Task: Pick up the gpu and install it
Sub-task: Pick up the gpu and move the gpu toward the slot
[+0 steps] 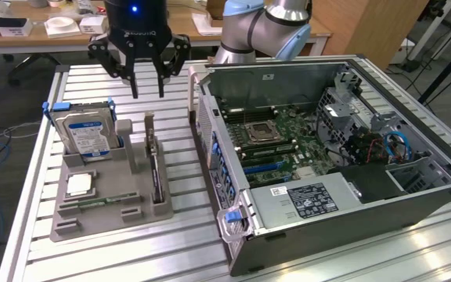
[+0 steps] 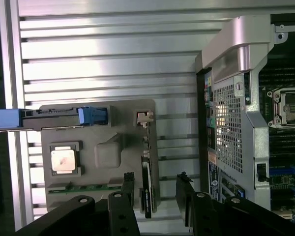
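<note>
Hand (image 1: pixel 148 94) empty, fingers apart, hovering over far end of grey tray (image 1: pixel 131 207) on desk (image 1: pixel 92 258); gpu (image 1: pixel 155 170) on edge in slot nearest pc case (image 1: pixel 288 247), below hand, long axis lengthwise w/ tray, passing betw. fingers.

Gripper (image 1: pixel 148 93): faint pale brand lettering across its black body, reads ROBOTIQ.

Hard drive (image 1: pixel 92 117), standing in the grey holder (image 1: pixel 131 212) at the exterior view's left: blue-and-white label (image 1: pixel 87 135) on its face. Rows of print show, too small to read.

Computer case (image 1: pixel 366 230), exterior view's right: silver box (image 1: pixel 269 215) at the near end carries a black label (image 1: pixel 314 200) with white print and marks, none legible. A small white sticker (image 1: pixel 276 191) sits just beside it, its text also too fine to make out.
</note>
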